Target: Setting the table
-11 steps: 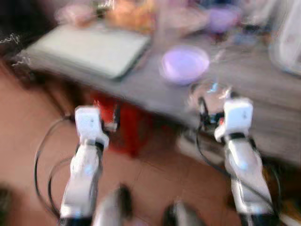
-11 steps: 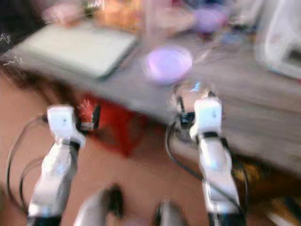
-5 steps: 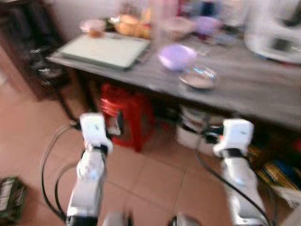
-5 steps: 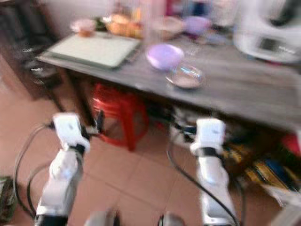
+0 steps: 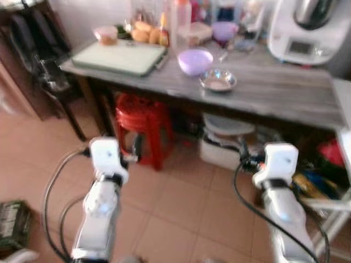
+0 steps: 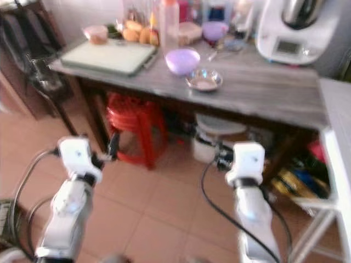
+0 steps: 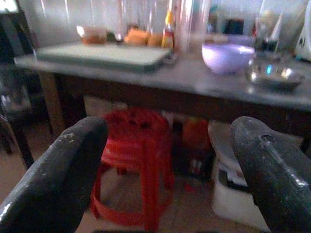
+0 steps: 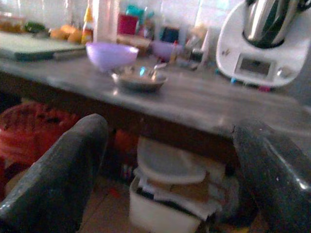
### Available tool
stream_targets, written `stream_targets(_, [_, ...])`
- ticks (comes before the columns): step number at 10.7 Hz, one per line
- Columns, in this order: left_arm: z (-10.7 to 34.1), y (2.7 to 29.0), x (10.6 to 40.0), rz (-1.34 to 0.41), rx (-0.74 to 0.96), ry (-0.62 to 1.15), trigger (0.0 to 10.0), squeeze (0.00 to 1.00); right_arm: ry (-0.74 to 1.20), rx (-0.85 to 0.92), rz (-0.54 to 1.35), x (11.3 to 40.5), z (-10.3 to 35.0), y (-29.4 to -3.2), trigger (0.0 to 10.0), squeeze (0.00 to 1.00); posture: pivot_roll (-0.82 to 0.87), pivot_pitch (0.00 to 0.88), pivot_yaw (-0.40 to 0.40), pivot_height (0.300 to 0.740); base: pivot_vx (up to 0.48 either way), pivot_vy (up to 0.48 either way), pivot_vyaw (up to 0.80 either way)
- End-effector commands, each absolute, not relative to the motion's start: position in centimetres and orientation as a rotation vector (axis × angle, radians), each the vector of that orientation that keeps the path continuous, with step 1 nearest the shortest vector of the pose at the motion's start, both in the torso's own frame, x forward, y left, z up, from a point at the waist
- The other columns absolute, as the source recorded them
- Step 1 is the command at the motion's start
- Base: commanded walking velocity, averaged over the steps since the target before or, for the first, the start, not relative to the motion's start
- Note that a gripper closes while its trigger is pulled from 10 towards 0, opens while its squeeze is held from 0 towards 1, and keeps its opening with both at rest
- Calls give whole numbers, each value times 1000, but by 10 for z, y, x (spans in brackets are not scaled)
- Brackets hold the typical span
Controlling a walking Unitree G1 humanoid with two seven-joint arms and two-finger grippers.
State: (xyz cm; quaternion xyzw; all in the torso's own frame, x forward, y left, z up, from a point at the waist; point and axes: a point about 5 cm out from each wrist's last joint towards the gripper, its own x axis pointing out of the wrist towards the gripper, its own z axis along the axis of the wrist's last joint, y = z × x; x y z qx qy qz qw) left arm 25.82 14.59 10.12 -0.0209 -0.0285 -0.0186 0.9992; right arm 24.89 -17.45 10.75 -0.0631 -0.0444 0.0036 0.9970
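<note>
Round lilac bowl point(image 5: 195, 61), shiny steel dish point(image 5: 218, 82)

I see a grey, matt wood-grain surface point(image 5: 285, 93), a shiny metal bowl point(image 5: 218, 81), a glossy lilac plastic bowl point(image 5: 195, 61), and a red plastic stool point(image 5: 143, 118) on smooth terracotta floor tiles point(image 5: 186, 213).

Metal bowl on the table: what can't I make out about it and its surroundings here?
- Metal bowl: contents too blurred and small in the eye views; its rim hides the inside in the right wrist view.
- Jars behind the lilac bowl: labels blurred.
- White appliance: top cut off by the frame edge.
- Bin under the table: contents shadowed.
</note>
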Motion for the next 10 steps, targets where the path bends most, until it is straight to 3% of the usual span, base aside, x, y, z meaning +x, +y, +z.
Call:
stream_targets(1, [106,144,259,-60,-54,-74,10000,0,-107,-124,14,251,114,-176,10000,0,-39,80,-30,740,0,0,-800])
stream_targets(5, [114,152,262,-52,-75,-103,10000,0,-128,-118,85,261,117,-167,10000,0,-29,65,-36,740,0,-318,-773])
stream_targets(10, [114,151,264,-79,-69,-96,10000,0,-125,-139,102,258,117,-170,10000,0,-42,98,-39,740,0,-296,0])
